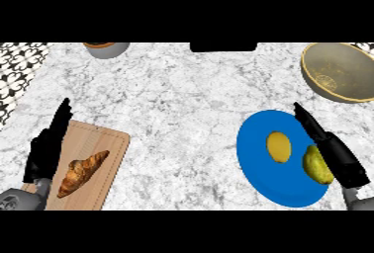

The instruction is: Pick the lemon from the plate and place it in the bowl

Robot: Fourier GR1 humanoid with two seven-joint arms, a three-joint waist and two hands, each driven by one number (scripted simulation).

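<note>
White-grey marbled counter (182,99), patterned tile (18,69) at its left edge

Lemon (278,147) on plate (256,163), right; bowl (342,72) behind plate; croissant (82,172) on board (110,163), left.

We are seeing one blue plate (257,170), two yellow fruits (278,147) (315,164) on it, one bowl (315,74), one cutting board (110,163), one croissant (82,171) and one cup (107,49)
</note>
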